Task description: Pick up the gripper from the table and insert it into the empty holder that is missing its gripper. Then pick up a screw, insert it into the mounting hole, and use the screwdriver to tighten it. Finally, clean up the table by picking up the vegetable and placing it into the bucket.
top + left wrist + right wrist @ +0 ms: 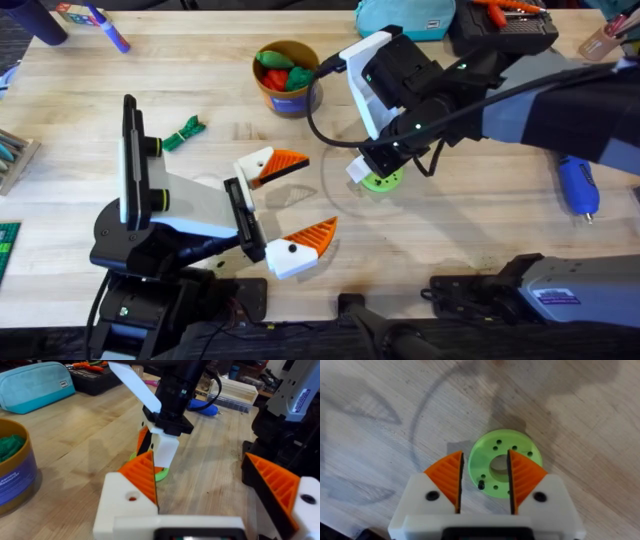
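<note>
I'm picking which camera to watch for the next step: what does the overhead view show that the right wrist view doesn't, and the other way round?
Overhead alone: the left gripper with its fingers spread wide, the brown bucket holding red and green toys, a green vegetable lying on the table, and a blue screwdriver at the right. Right wrist alone: the small holes in the green disc, and a dark screw standing in one hole. Both: the right gripper open, low over that disc.
</note>
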Robot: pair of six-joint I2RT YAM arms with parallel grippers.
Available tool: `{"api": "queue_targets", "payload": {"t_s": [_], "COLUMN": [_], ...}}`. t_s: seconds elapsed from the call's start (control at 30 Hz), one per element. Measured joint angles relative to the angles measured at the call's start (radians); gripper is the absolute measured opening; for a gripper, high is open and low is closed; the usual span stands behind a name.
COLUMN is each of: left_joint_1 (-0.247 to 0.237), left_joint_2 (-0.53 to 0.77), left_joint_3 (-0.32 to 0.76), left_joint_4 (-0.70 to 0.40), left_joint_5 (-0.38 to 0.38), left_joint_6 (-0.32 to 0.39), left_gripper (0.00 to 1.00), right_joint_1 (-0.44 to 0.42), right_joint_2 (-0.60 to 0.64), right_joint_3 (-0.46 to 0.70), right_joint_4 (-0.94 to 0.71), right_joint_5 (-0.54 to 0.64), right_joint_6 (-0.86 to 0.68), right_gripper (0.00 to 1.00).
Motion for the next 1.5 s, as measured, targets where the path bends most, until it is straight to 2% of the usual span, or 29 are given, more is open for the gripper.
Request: {"api": "queue_targets", "payload": {"t_s": [0.2, 0.57, 1.27, 1.5], "left_joint_1": [0.0, 0.0, 0.0, 0.0], "left_joint_2": [0.0, 0.0, 0.0, 0.0], "left_joint_3": [0.0, 0.0, 0.0, 0.0], "left_joint_4": [0.003, 0.003, 0.003, 0.003], "left_joint_5": [0.0, 0.0, 0.0, 0.0], "left_joint_6": [-0.001, -0.001, -0.001, -0.001], "left_gripper": [0.99, 0.99, 0.99, 0.99], "right_joint_1": [0.0, -0.002, 0.023, 0.024], "right_joint_2": [0.002, -0.006, 0.066, 0.07], "right_joint_3": [0.001, 0.028, 0.048, 0.049], "right_joint_4": [-0.022, -0.181, -0.189, -0.181], "right_joint_5": [-0.011, -0.031, -0.026, -0.029], "right_joint_6": [0.006, 0.039, 0.063, 0.067], "right_gripper": [0.456, 0.456, 0.448, 0.079]}}
